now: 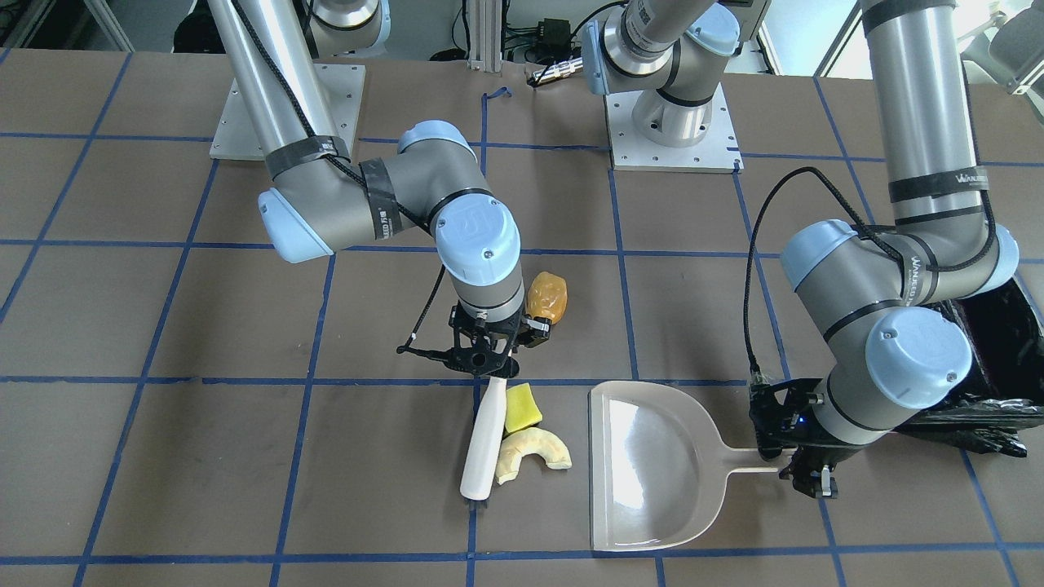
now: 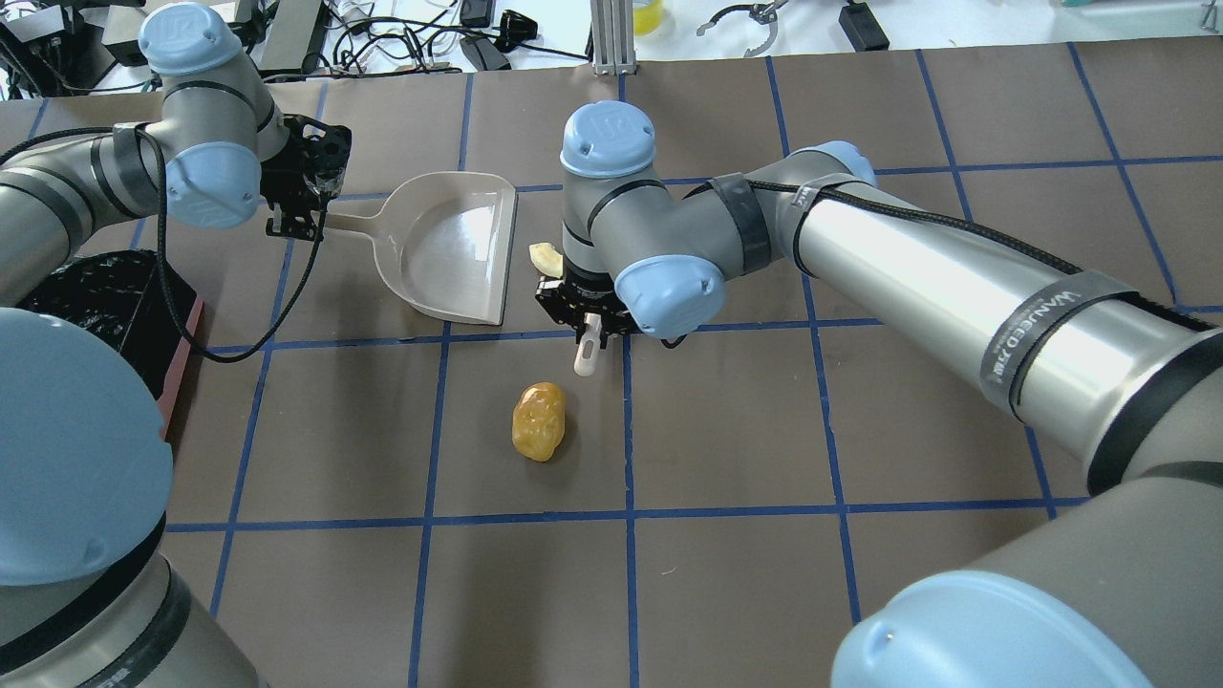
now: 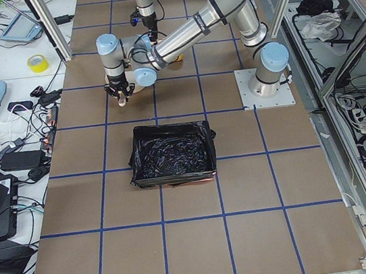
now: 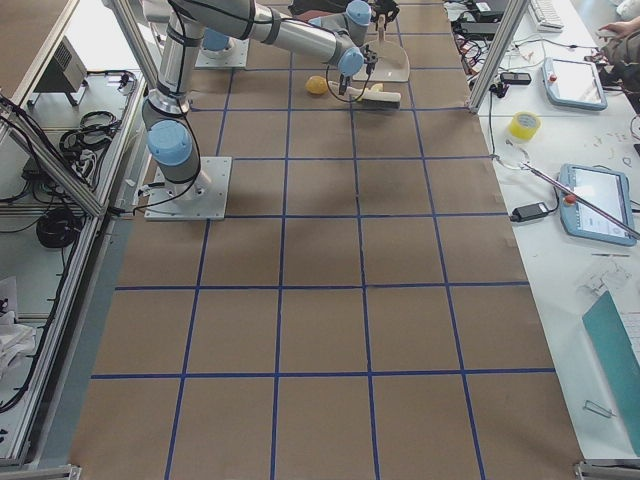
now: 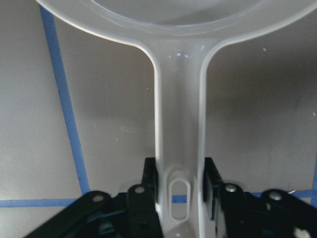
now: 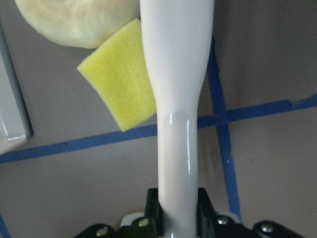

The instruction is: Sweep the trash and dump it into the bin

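My right gripper [image 1: 489,359] is shut on the white handle of a brush [image 1: 483,440] whose head rests on the table. Right beside the brush lie the yellow-green sponge wedge [image 1: 522,408] and the pale cream crescent [image 1: 534,452], between the brush and the dustpan [image 1: 652,465]. The orange-brown lump [image 2: 539,420] sits apart, on the robot's side of the brush. My left gripper [image 1: 795,461] is shut on the dustpan handle [image 5: 179,148], with the pan flat on the table. The bin [image 3: 172,153], lined with a black bag, stands beside my left arm.
Both arms' white base plates [image 1: 673,139] are bolted at the robot's side of the table. Cables and a spare gripper [image 2: 740,19] lie beyond the far edge. Side benches hold tablets [image 4: 600,200] and a yellow tape roll [image 4: 523,125].
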You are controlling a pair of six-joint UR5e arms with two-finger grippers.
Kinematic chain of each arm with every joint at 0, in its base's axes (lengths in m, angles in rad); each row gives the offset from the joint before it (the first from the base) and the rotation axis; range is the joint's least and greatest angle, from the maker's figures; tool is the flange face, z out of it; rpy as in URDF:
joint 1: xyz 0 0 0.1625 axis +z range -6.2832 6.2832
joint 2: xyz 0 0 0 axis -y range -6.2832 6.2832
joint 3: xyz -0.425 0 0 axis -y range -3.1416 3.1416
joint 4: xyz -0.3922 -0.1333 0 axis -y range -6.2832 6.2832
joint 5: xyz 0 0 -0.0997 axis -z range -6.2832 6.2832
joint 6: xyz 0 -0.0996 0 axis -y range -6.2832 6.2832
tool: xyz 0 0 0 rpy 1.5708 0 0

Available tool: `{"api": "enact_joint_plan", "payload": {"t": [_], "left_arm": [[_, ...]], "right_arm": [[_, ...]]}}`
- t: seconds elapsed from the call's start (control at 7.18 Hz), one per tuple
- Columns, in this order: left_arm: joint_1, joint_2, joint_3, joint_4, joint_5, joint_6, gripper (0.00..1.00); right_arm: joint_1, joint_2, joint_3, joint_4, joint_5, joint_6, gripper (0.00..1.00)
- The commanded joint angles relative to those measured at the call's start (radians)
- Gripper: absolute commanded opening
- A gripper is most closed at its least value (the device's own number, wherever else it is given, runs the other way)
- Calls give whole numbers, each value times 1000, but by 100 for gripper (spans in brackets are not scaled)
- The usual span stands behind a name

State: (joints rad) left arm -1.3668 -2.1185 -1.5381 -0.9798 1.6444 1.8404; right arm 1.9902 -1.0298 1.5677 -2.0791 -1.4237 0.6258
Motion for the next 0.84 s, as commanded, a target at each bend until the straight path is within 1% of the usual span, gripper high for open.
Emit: {"api": "enact_joint_plan", "payload": {"t": [0.0,0.14,0.42,0.7], "left_arm": [[0,0,1,0,0,0,5],[0,0,1,1,0,0,5],[0,0,1,0,0,0,5],[0,0,1,0,0,-1,5]], "right_arm": [[45,54,-93,-1,52,93,8],[61,74,-116,-9,58,129,8],[97,86,-164,-10,118,205,8],[140,137,-207,-13,137,276,8]]}}
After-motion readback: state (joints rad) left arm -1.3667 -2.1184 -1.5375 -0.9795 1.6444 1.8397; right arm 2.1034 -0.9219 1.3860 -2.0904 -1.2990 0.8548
